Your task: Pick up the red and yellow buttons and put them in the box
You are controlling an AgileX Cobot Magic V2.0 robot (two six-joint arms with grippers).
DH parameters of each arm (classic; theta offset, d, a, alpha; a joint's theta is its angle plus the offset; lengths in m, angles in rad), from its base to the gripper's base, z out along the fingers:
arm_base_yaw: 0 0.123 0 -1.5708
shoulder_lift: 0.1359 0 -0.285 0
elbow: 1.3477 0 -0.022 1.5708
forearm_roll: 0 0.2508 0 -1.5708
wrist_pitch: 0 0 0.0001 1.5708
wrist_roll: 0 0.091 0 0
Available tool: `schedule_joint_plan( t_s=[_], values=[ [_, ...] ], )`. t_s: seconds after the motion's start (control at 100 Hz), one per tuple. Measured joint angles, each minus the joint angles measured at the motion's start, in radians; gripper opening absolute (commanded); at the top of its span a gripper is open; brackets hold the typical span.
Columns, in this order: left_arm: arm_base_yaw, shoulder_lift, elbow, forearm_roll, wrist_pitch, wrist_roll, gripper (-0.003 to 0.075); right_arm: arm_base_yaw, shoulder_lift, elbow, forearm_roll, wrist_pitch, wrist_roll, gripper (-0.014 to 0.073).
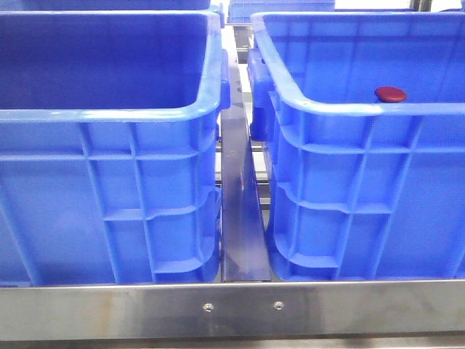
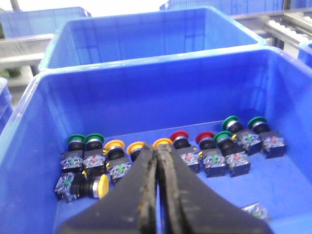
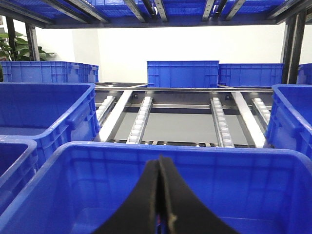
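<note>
Red buttons [image 2: 179,138] and yellow buttons [image 2: 113,146]: domed caps, rowed just beyond left pincer [image 2: 157,161], closed, empty. Right pincer [image 3: 161,170] likewise, above blue crate [image 3: 146,151]. Roller racks [image 3: 141,117] behind.

Front view: 2 bright-blue ribbed crates stand side by side, apart, with a metal rail between them. The right box [image 1: 363,182] holds 1 red button [image 1: 390,94], its glossy dark-red domed cap just showing above the near rim.

Left wrist view: a blue crate [image 2: 29,161] holds push buttons in a row on its floor. 2 red-capped buttons [image 2: 179,138] [image 2: 204,139] stand upright side by side. 3 yellow-capped buttons [image 2: 114,146] [image 2: 136,146] [image 2: 162,143] stand beside them; a 4th yellow button [image 2: 101,185] lies on its side.
</note>
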State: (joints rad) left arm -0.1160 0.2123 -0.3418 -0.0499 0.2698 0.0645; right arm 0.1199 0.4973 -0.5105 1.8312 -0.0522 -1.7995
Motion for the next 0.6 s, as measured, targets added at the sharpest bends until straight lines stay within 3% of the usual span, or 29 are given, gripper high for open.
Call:
schedule_joint_plan(
  t_s=[0.28,0.6],
  values=[
    [0.000,-0.203,0.244,0.020,-0.091,0.000,-0.0019,0.000,0.000,0.000,0.000,0.000,0.000,-0.0088],
    [0.039,-0.218,0.336,0.050,-0.176,0.000,-0.0019,0.000,0.000,0.000,0.000,0.000,0.000,-0.0088]
  ],
)
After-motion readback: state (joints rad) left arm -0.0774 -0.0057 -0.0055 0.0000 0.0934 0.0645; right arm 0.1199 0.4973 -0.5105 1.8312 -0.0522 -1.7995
